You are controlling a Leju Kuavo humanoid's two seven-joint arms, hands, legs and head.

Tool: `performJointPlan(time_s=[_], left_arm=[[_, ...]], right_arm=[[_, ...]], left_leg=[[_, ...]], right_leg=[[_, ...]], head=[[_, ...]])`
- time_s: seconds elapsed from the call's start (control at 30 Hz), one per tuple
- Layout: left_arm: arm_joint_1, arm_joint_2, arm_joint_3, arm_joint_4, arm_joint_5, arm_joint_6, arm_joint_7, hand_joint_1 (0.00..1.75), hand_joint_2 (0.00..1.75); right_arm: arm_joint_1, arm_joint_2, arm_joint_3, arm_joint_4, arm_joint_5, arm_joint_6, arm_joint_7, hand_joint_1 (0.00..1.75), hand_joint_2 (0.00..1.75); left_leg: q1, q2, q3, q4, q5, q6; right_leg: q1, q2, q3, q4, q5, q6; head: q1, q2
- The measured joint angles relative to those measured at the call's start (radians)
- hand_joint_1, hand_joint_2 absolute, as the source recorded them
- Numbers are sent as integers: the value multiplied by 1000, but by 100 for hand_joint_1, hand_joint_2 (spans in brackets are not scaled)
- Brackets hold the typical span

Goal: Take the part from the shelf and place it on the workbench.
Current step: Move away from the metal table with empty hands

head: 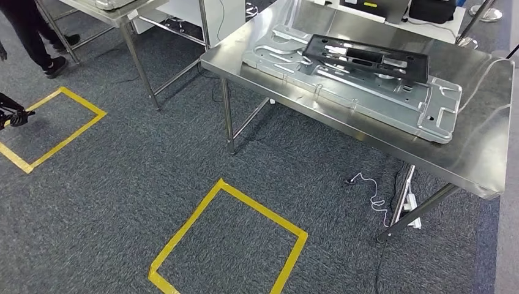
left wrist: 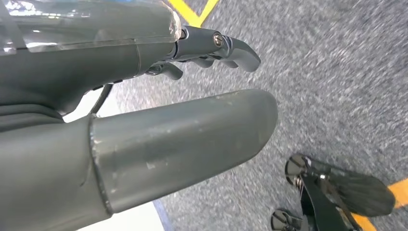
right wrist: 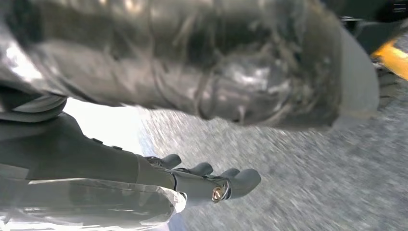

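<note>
Head view: the part, a flat black moulded panel with cut-outs, lies on a large pale grey metal plate, which in turn rests flat on the steel counter at upper right. Neither hand touches the part. A thin white cable trails over the grey carpet beneath the counter's near edge. Yellow tape squares mark the carpet in the foreground and at far left. A second steel counter stands at upper left, with a person's dark legs and shoes beside it.

Left wrist view: the left hand hangs above the carpet, thumb and fingers extended and apart, holding nothing.

Right wrist view: the right hand likewise hangs above the carpet, its fingers straight and apart from the thumb, holding nothing.
</note>
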Motion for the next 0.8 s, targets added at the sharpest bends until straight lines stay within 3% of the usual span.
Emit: performJointPlan(time_s=[0.07,0.1,0.17,0.23,0.3,0.33,0.37,0.4,0.47,0.5,0.57,0.6,0.67,0.73,0.77,0.8], left_arm=[[1,0,0,0,0,0,0,0,0],[3,0,0,0,0,0,0,0,0],[3,1,-1,0,0,0,0,0,0],[1,1,-1,0,0,0,0,0,0],[1,2,-1,0,0,0,0,0,0],[3,2,-1,0,0,0,0,0,0],[4,2,-1,0,0,0,0,0,0],[5,3,-1,0,0,0,0,0,0],[3,3,-1,0,0,0,0,0,0],[3,3,-1,0,0,0,0,0,0],[5,3,-1,0,0,0,0,0,0],[7,3,-1,0,0,0,0,0,0],[7,3,-2,0,0,0,0,0,0],[6,3,-2,0,0,0,0,0,0],[5,3,-2,0,0,0,0,0,0],[6,3,-2,0,0,0,0,0,0]], right_arm=[[-3,-1,0,0,0,0,0,0,0],[-5,0,0,0,0,0,0,0,0],[-3,0,0,0,0,0,0,0,0],[0,0,-1,0,0,1,0,0,0],[1,0,-1,1,0,1,0,0,0],[0,0,-1,1,0,1,0,0,0],[0,0,-1,1,0,1,0,0,0],[-1,0,-1,1,0,1,0,0,0],[-3,0,-1,1,0,1,0,0,0],[-4,0,-1,1,0,1,0,0,0],[-10,0,-1,1,1,1,0,0,0],[-13,0,-1,1,1,1,0,0,0],[-13,0,-1,1,1,1,0,0,0],[-9,0,-1,1,1,1,0,0,0],[-7,0,-1,1,1,1,0,0,0],[-5,0,-1,1,1,1,0,0,0]], left_leg=[[3,-24,-9,-2,8,-16],[3,-23,-13,0,7,-22],[1,17,-38,48,-26,-30],[4,68,-93,168,-92,-37],[9,85,-134,264,-125,-45],[11,90,-128,263,-115,-48],[13,97,-101,221,-90,-50],[15,110,-60,151,-59,-51],[11,140,9,32,-23,-46],[8,147,23,5,-20,-40],[3,137,18,-1,-21,-26],[3,129,18,-4,-19,-18],[6,112,20,-13,-10,-2],[6,95,17,-16,-5,6],[4,84,15,-16,-4,8],[2,73,13,-15,-3,9]], right_leg=[[1,-15,1,-10,2,-6],[-1,-29,5,-17,7,-11],[-5,-61,11,-33,16,-22],[-3,-93,11,-36,19,-28],[-2,-126,8,-32,17,-27],[-2,-140,7,-30,15,-25],[-3,-153,7,-28,13,-23],[-4,-165,8,-25,10,-19],[-2,-183,9,-18,3,-7],[0,-191,10,-16,1,-1],[1,-203,13,-17,0,11],[-2,-203,14,-15,-3,17],[-6,-165,0,25,-37,26],[-8,-113,-54,143,-107,27],[-8,-101,-86,210,-136,26],[-7,-97,-110,256,-147,25]], head=[[0,0],[0,0],[-2,0],[-3,0],[-3,0],[-3,0],[-3,0],[-3,0],[-3,0],[-3,0],[-2,0],[-3,0],[-2,0],[-2,0],[-2,0],[-2,0]])
